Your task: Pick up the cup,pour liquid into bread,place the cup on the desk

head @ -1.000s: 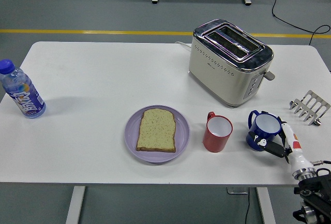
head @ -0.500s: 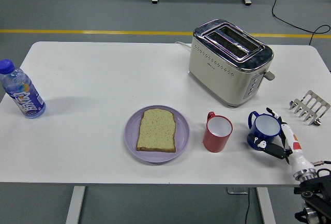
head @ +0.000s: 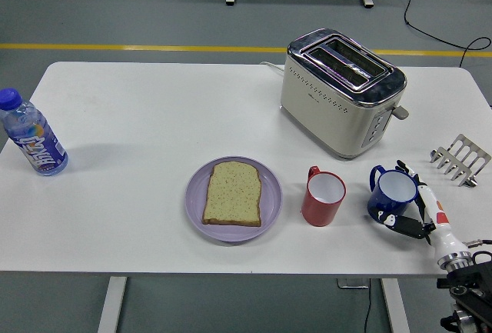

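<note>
All three steps look done. My right hand (head: 410,208) is letting go of the blue cup (head: 392,193), fingers spread at its side, and the cup sits on the worktop (head: 138,118), right of the red cup (head: 323,198). Bread (head: 233,192) lies dry on the purple plate (head: 270,202). Only drawing the hand back remains.

The right hand (head: 411,208) beside the blue cup (head: 392,193) has white fingers with black joints. A small red mark shows on it. Below sits a ribbed silver wrist and a black arm.
</note>
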Controlling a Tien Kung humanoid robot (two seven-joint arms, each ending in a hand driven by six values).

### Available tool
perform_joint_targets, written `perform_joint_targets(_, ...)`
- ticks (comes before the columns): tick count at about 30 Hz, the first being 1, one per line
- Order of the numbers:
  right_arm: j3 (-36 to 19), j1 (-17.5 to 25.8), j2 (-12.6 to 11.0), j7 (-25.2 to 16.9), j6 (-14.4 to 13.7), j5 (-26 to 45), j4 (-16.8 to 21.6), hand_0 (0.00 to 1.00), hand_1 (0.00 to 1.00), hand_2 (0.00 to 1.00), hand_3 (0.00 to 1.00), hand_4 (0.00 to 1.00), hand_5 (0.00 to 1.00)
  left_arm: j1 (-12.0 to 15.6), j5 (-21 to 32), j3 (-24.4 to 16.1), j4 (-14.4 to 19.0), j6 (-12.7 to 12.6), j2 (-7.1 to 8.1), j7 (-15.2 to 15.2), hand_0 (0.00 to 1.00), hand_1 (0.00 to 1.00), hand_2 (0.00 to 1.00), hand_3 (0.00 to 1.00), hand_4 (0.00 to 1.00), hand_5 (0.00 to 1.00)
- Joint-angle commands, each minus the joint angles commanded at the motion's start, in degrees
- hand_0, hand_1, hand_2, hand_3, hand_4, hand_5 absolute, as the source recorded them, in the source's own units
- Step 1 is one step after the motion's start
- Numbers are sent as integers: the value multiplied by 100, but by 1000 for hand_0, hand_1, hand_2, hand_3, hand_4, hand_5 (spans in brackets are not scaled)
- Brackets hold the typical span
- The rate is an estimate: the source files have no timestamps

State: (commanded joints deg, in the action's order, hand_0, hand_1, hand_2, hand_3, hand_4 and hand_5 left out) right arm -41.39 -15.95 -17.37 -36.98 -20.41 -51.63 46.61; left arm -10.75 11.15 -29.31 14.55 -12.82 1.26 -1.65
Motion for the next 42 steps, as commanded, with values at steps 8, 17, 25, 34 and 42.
perform_joint_targets(8, -249, 97, -10, 55, 111, -196, 116, 950, 814, 972, 998, 902, 2, 5, 56, 38, 2, 8, 1, 14, 690, 756, 773, 611, 396, 998)
perform_joint_targets(17, -406, 157, -29, 177, 242, -328, 218, 962, 830, 985, 998, 921, 2, -2, 117, 81, 2, 18, 2, 31, 690, 756, 773, 611, 396, 998)
perform_joint_targets(25, -703, 279, -48, 285, 324, -475, 401, 964, 831, 990, 998, 927, 2, -12, 161, 102, -2, 21, 0, 42, 690, 756, 773, 611, 396, 998)
perform_joint_targets(34, -952, 417, -91, 409, 407, -632, 639, 967, 837, 995, 998, 940, 8, -13, 179, 113, -2, 23, -3, 43, 690, 756, 773, 611, 396, 998)
perform_joint_targets(42, -1137, 537, -143, 422, 436, -713, 816, 967, 835, 993, 998, 944, 17, -21, 208, 134, -2, 28, 1, 51, 690, 756, 773, 611, 396, 998)
